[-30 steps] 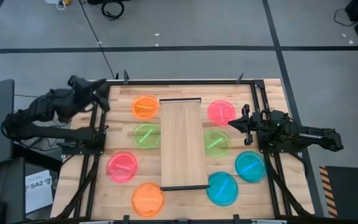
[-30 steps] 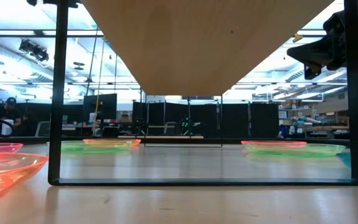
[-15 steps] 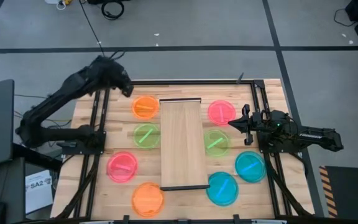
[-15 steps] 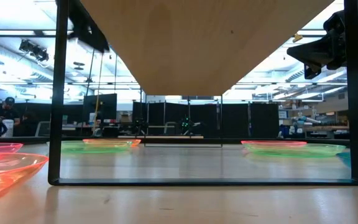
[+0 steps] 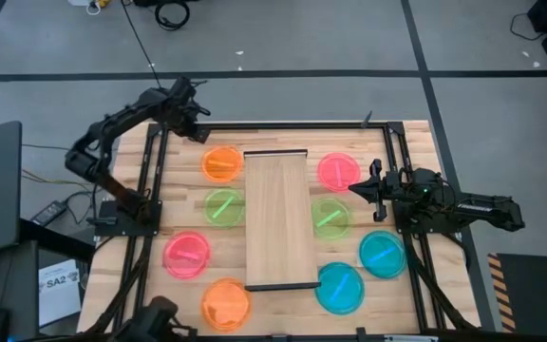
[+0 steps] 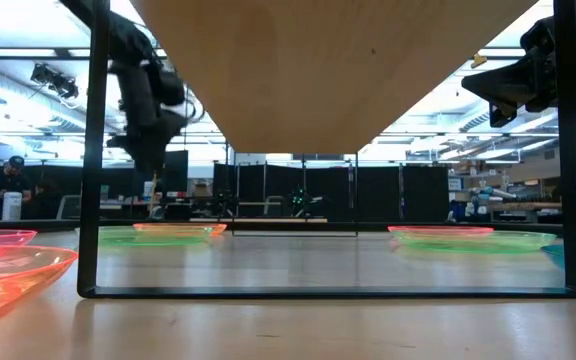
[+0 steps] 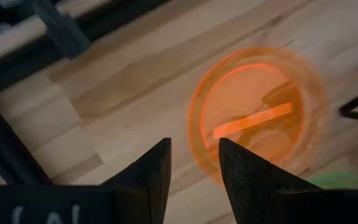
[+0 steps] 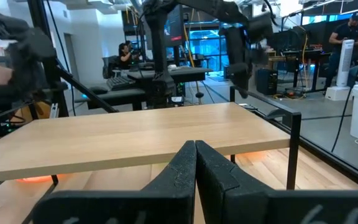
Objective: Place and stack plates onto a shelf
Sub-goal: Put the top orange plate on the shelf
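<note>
Eight plates lie flat on the plank table on either side of the shelf (image 5: 278,220): on the left orange (image 5: 221,163), green (image 5: 224,207), pink (image 5: 187,254) and orange (image 5: 225,303); on the right pink (image 5: 338,172), green (image 5: 330,217) and two cyan (image 5: 382,254). My left gripper (image 5: 196,133) is open and empty above the table's far left corner, just short of the far orange plate (image 7: 253,115); it also shows in the low view (image 6: 148,155). My right gripper (image 5: 354,188) is shut and empty, held above the right-hand plates beside the shelf (image 8: 135,140).
The shelf board stands raised on thin dark end frames (image 6: 93,200) along the table's middle. Dark rails (image 5: 150,190) run along the table's left and right sides. People (image 6: 8,185) sit in the room beyond the table.
My left arm has swung from beyond the table's left edge toward the far left corner and come down toward the far orange plate; it has come into the low view. My right arm has kept still.
</note>
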`<state>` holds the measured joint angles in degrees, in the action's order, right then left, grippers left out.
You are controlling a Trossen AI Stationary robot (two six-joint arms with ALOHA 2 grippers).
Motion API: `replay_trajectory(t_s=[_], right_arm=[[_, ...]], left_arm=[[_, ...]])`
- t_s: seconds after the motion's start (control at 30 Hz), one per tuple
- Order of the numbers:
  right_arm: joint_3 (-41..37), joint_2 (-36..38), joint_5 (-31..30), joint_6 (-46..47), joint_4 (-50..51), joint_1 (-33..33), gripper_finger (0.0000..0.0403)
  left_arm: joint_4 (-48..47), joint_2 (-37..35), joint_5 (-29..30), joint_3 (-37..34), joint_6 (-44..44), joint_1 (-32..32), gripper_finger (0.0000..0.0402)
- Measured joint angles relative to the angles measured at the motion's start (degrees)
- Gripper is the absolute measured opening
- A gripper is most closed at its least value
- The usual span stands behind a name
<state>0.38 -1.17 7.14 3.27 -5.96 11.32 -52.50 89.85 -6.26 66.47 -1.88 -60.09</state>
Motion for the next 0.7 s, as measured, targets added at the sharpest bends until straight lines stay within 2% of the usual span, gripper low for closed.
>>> replay_trajectory(t_s=[0.33, 0.7], right_arm=[[0.0, 0.0, 0.0, 0.0, 0.0, 0.0, 0.0014], [0.0, 0.0, 0.0, 0.0, 0.0, 0.0, 0.0014]], left_arm=[[0.1, 7.5, -0.1, 0.0, 0.2, -0.2, 0.0141], [0.5, 11.6, -0.1, -0.3, 0.2, -0.2, 0.0141]])
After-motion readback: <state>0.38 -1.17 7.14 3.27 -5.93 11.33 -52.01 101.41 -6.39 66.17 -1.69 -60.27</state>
